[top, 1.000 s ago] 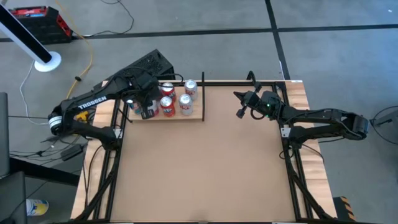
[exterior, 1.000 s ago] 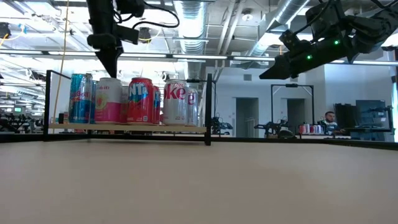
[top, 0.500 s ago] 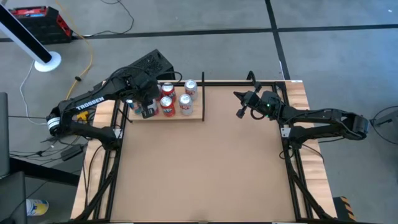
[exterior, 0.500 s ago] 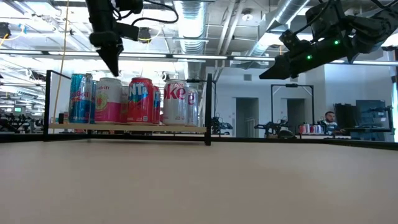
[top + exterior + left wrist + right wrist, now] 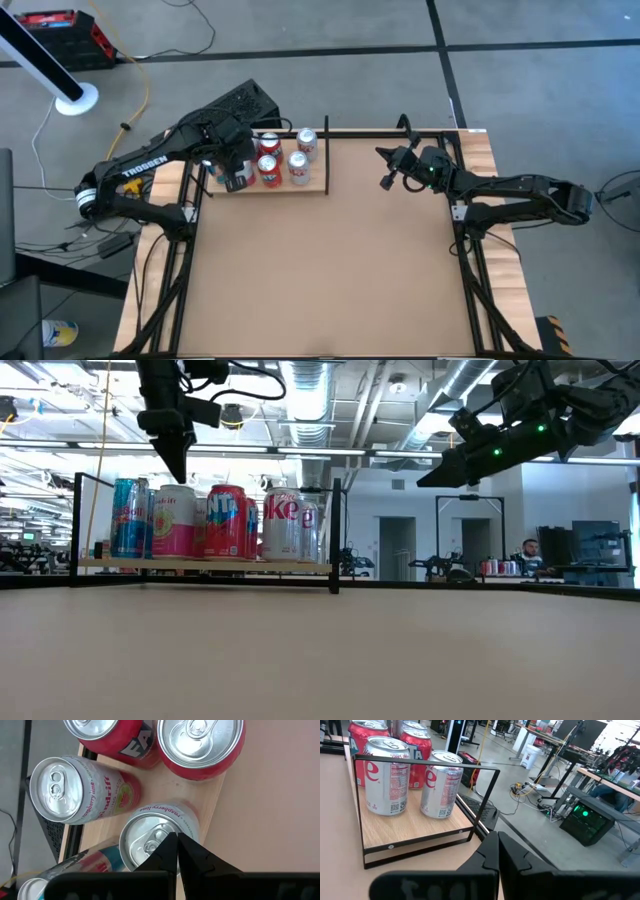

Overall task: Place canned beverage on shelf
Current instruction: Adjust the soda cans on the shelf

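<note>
The shelf (image 5: 314, 186) is a pale-wood panel in black rods at the table's far left, and it holds several upright cans. My left gripper (image 5: 176, 472) hangs shut and empty, pointing down just above a pink raspberry-lime can (image 5: 178, 520). That can's silver top (image 5: 146, 839) shows right under the shut fingers in the left wrist view. Beside it stand another pink can (image 5: 75, 790), red cans (image 5: 228, 520), silver Diet Coke cans (image 5: 384, 775) and a teal can (image 5: 127, 518). My right gripper (image 5: 386, 181) hovers shut and empty at the table's far right.
Thin black rods frame the shelf, with a corner post (image 5: 335, 535) at its right end. Bare brown tabletop (image 5: 330, 270) lies across the middle and near side. A black case (image 5: 243, 100) sits on the floor behind the shelf. A person (image 5: 527, 554) sits far off in the room.
My left gripper has risen a little above the pink can, staying shut. The cans have stayed where they were.
</note>
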You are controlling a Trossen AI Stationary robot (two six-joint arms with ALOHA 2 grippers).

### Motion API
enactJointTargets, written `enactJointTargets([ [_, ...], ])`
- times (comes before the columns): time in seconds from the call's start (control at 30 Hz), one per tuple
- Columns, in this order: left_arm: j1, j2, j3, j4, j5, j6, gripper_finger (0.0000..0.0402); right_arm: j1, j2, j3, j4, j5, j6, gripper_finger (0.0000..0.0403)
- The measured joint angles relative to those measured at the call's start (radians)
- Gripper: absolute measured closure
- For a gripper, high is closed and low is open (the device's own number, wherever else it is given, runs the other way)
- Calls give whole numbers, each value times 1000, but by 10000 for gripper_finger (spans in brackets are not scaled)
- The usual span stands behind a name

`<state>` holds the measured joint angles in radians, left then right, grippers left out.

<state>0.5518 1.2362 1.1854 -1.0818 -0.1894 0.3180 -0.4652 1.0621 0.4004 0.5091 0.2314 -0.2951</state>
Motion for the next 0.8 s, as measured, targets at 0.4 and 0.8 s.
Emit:
enactJointTargets([
  [0.4,-9,-1,26,-55,126,28,402,0,0,0,0,0,0,382],
  [0.8,-14,0,-12,-157,40,-6,401,0,0,0,0,-5,0,382],
])
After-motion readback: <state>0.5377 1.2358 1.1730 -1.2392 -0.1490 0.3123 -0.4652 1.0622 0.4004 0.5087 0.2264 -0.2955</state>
